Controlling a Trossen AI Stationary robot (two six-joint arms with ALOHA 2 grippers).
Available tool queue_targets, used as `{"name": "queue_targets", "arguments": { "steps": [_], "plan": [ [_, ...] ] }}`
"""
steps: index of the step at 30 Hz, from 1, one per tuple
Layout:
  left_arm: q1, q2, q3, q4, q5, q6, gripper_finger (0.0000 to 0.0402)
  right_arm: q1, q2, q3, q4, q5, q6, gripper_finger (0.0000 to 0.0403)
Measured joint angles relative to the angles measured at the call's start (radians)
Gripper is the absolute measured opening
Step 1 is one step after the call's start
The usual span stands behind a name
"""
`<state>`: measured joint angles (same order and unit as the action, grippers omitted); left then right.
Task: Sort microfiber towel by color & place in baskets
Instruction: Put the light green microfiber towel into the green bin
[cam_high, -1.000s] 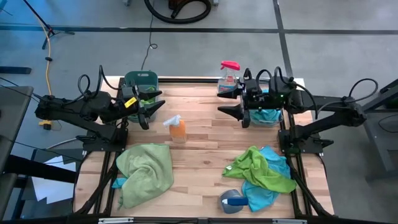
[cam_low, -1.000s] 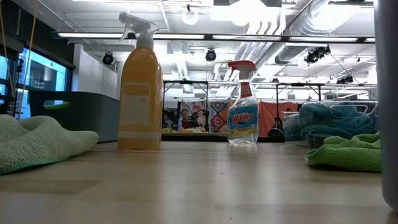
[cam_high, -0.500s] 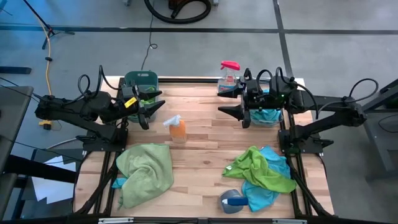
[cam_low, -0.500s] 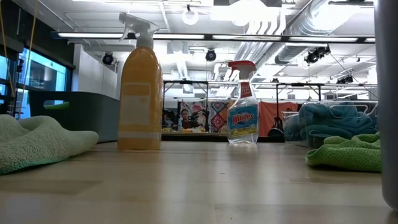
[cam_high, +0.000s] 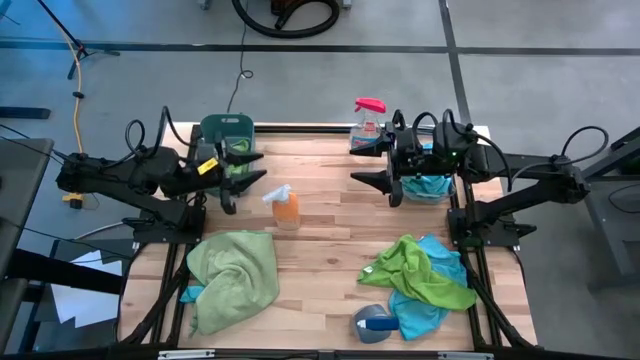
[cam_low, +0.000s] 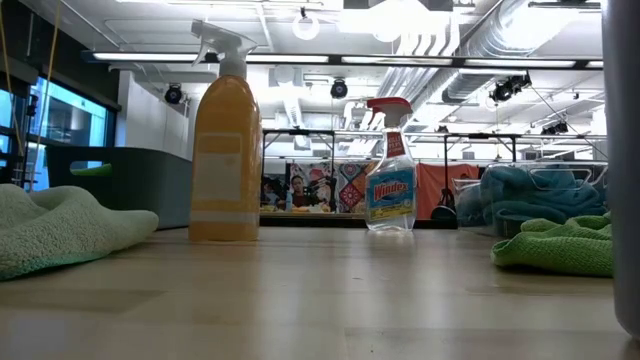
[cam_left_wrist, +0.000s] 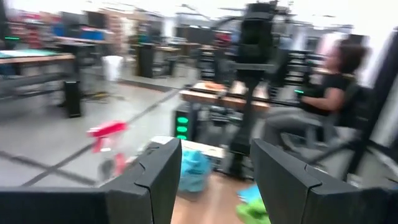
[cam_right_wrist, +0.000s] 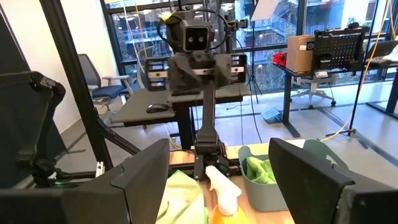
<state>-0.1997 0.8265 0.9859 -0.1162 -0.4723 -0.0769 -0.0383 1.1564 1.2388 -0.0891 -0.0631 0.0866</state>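
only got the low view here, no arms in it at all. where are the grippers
Observer: Both are over the back of the table. The left gripper is beside the teal basket, open and empty.
Operator: and the right one
Observer: The right gripper is by the clear basket, also open and empty.
Operator: what's inside the teal basket, i mostly see its side
Observer: A green towel lies in it.
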Motion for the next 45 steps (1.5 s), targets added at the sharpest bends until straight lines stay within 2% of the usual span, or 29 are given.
{"name": "queue_targets", "arguments": {
  "steps": [3,6,9,16,19,22,26,30,34,38,45],
  "plan": [
    [-0.015,0.016,0.000,-0.005,0.082,-0.021,0.0182,0.000,0.000,0.000,-0.005,0.000,0.001,0.0271],
    [-0.066,0.050,0.002,-0.069,0.102,-0.051,0.0182,0.000,0.000,0.000,-0.013,0.000,-0.001,0.0271],
    [-0.132,0.114,0.054,-0.212,0.104,-0.053,0.0182,0.000,0.000,0.000,-0.025,0.000,-0.001,0.0271],
    [-0.324,0.307,0.271,-0.591,0.105,-0.147,0.0182,0.000,0.000,0.000,-0.049,0.000,-0.001,0.0271],
    [-0.416,0.375,0.343,-0.773,0.135,-0.244,0.0181,0.000,0.000,0.000,-0.050,0.000,0.000,0.0271],
    [-0.492,0.423,0.357,-0.902,0.189,-0.408,0.0181,0.000,0.000,0.000,-0.051,0.000,-0.001,0.0271],
    [-0.578,0.476,0.304,-0.980,0.285,-0.645,0.0181,0.000,0.000,0.000,-0.070,0.000,-0.015,0.0271],
    [-0.663,0.515,0.212,-0.980,0.322,-0.774,0.0181,0.000,0.000,0.000,-0.111,0.001,-0.017,0.0271],
    [-0.709,0.540,0.105,-0.911,0.308,-0.798,0.0181,0.000,0.000,0.000,-0.146,0.000,-0.017,0.0271],
    [-0.700,0.540,0.010,-0.833,0.269,-0.771,0.0181,0.000,0.000,0.000,-0.164,0.001,-0.017,0.0271],
    [-0.670,0.539,-0.096,-0.850,0.289,-0.802,0.0181,0.000,0.000,0.000,-0.174,0.001,-0.017,0.0271]
  ]
}}
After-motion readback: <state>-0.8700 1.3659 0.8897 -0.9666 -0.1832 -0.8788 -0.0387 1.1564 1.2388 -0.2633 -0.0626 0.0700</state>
